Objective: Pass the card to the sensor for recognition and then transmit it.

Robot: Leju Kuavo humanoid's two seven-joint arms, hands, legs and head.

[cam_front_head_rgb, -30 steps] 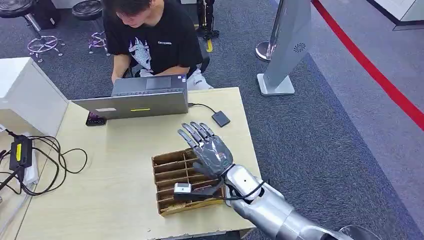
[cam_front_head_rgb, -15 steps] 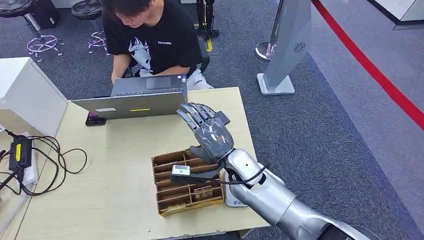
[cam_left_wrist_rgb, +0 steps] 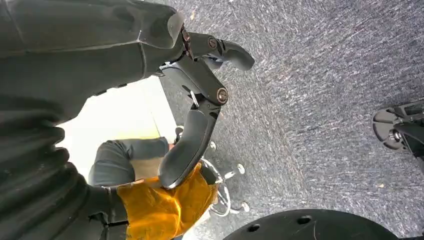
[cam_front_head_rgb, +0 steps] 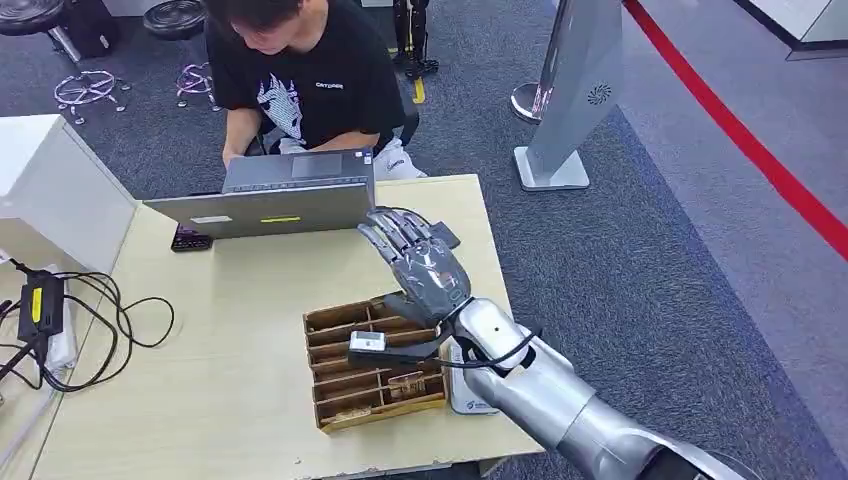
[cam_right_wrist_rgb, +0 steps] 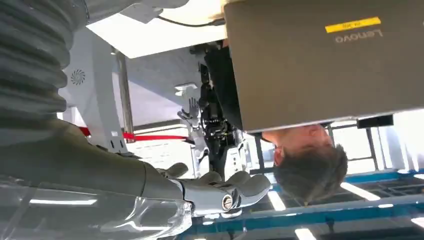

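Two hands, one job. The left hand hangs over the carpet beside the surface, its fingers loosely apart and holding nothing.

On the surface, from the left:
- A tangle of black cables lies at the left edge.
- A grey laptop stands with a person seated behind it.
- A wooden tray with slotted compartments sits near the front edge.

The right hand is raised above the tray's far side, back upward. Its fingers are stretched out, slightly apart, and reach toward the laptop, with the small black sensor on its cable just to their right. Nothing can be seen between those fingers from the head or the wrist.

What looks like the card, white with a small mark, lies flat on the surface just right of the tray, partly under the right forearm.

By that reading the card is not yet in hand, so a pass over the sensor now would register nothing. To do the step well:
- Bring the hand back toward the tray's right side.
- Pinch the card by its free edge, since it lies flat and thin against the surface.
- Carry it level, face toward the sensor.
- Pause close above the sensor before offering the card onward, likely to the person.
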